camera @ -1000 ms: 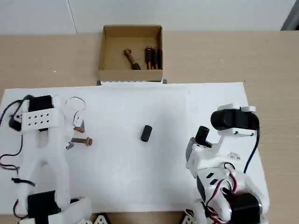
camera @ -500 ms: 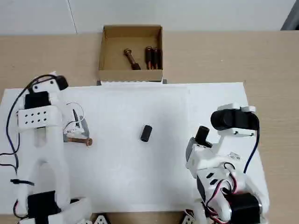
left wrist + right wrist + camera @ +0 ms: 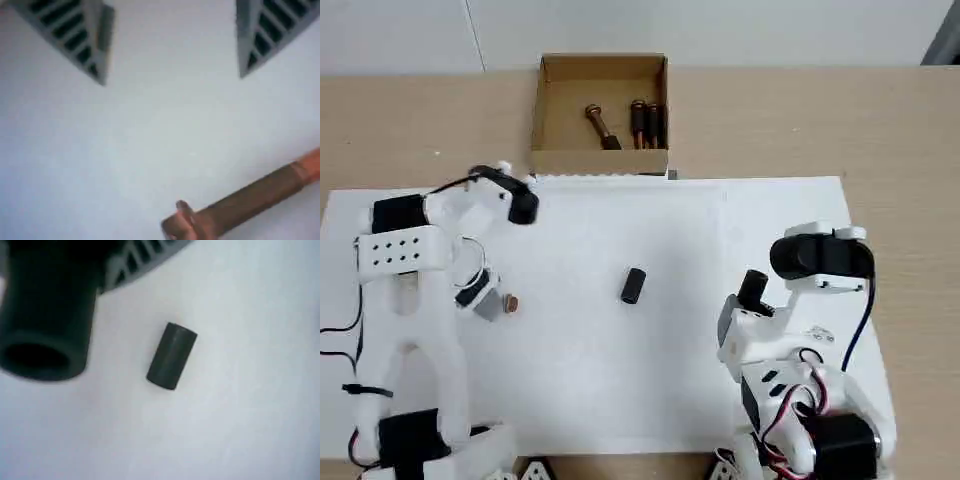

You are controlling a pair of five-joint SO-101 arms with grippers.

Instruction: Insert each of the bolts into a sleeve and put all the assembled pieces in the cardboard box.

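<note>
Cardboard box [image 3: 548, 125] at 12 o'clock; we count three pieces [image 3: 638, 122] inside. One loose sleeve [image 3: 634, 285] mid-sheet. One bolt [image 3: 240, 200] at 9 o'clock by left gripper [image 3: 172, 75], jaws spread. Right gripper [image 3: 748, 298] at 4 o'clock pinches second sleeve [image 3: 47, 315].

Brown bolt [image 3: 245, 197] beside wide-spread hand [image 3: 171, 77]

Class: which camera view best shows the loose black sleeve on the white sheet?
Right wrist view: the loose black cylindrical sleeve lies whole and close, apart from the claw-held black sleeve. The high view shows it small on the white sheet.
</note>
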